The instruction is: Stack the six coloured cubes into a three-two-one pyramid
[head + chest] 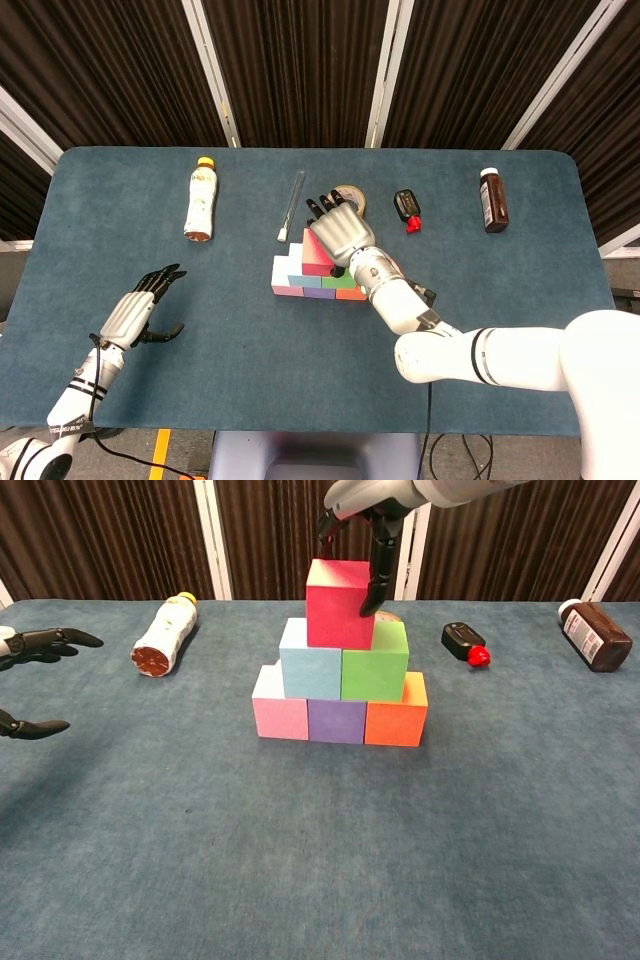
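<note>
Six cubes stood stacked at the middle of the blue worktop (320, 860), and both hands were in shot. Far left of the chest view, the left hand (135, 312) hovered low over the worktop with its dark fingers (60, 637) spread apart and nothing in them. Moving right along the back edge, a pale bottle with a yellow cap (163, 635) lay on its side, well apart from the stack. In the head view a thin clear tube (291, 205) lay just left of the pyramid's far side.

Then the pyramid itself, centre frame. Bottom row, left to right: pink cube (280, 706), purple cube (337, 721), orange cube (396, 712), all touching. On them sat the light blue cube (311, 661) and the green cube (376, 665), side by side. On top sat the red cube (340, 603), resting about evenly over the light blue one and the green.

The right hand (338, 230) came down from above with its fingers around the red cube; a dark finger (379, 575) lay against the cube's right face. Whether it truly gripped the cube, I could not tell.

Behind the stack a roll of tape (350, 196) peeked out. Further right lay a small black bottle with a red cap (465, 643), and at the far right edge a brown bottle (597, 634) lay on its side.
</note>
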{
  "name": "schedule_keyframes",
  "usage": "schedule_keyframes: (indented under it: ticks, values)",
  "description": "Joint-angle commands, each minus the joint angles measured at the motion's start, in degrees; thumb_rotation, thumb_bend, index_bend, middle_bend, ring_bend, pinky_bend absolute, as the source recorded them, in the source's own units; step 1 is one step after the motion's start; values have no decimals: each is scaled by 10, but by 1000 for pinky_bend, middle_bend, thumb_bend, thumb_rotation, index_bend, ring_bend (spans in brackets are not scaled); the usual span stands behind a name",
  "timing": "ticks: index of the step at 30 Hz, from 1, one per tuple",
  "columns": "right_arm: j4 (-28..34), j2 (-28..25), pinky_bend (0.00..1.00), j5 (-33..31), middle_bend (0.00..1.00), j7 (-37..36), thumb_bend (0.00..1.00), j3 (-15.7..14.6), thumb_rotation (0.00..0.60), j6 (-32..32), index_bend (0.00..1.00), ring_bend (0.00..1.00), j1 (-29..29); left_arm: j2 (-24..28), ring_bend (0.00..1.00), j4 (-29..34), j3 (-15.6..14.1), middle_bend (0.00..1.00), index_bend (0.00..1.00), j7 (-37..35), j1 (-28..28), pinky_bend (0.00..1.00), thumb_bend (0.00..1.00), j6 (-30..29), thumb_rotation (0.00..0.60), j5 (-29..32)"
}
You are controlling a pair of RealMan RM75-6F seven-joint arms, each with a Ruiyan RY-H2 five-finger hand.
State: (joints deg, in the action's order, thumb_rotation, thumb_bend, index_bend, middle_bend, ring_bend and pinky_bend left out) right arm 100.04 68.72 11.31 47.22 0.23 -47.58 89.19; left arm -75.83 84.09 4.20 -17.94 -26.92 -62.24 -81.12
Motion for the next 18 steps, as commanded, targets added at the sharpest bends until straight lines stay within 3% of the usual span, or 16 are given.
schedule_keyframes:
  ticks: [1, 14, 18]
  values:
    - [1, 0, 0, -1, 104, 0, 299, 0, 522, 0, 339, 0, 0, 0, 0, 0, 0, 0, 100, 0, 0, 3, 308, -1, 600, 0]
    - [16, 2, 0, 2, 104, 4, 299, 0, 523, -14, 221, 0, -2, -2, 0, -3, 1, 0, 91, -3, -1, 3, 308, 0, 600, -2]
    - [25, -4, 0, 0, 92, 2, 299, 3, 522, -22, 139, 0, -4, -2, 0, -4, 1, 0, 87, -4, -1, 3, 308, -1, 600, -2]
